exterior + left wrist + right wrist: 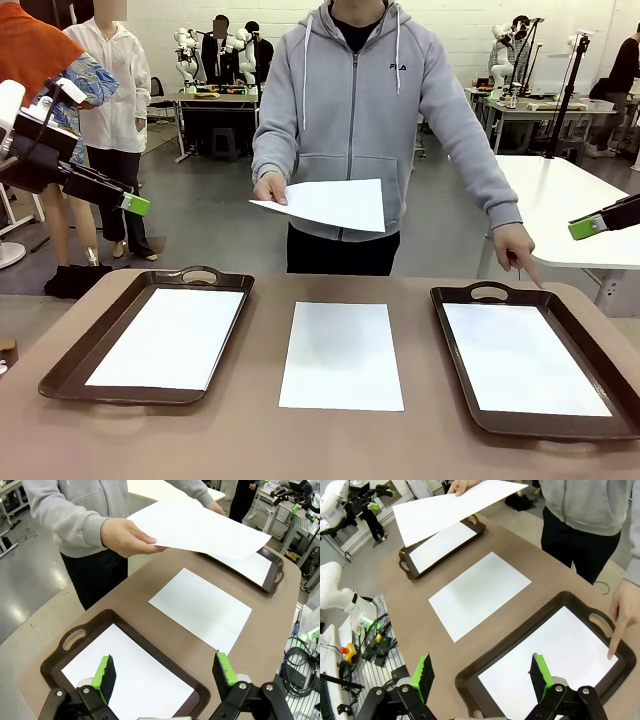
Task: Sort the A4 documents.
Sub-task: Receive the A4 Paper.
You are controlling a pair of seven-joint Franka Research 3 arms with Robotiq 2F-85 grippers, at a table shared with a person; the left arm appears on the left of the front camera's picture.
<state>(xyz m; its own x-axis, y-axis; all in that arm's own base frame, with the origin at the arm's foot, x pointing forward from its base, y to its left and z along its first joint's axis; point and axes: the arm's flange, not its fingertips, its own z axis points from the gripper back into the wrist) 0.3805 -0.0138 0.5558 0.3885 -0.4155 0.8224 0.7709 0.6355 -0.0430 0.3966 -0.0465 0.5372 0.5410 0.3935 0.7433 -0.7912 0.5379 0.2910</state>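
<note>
Brown table (255, 445) is carrying three items in a row. Dark brown handled left tray (62, 383) is sitting toward the robot's left and a matching right tray (447, 345) toward its right, handles facing the far edge. One white A4 document (342, 356) is lying flat on bare tabletop between them, touching neither tray.
</note>
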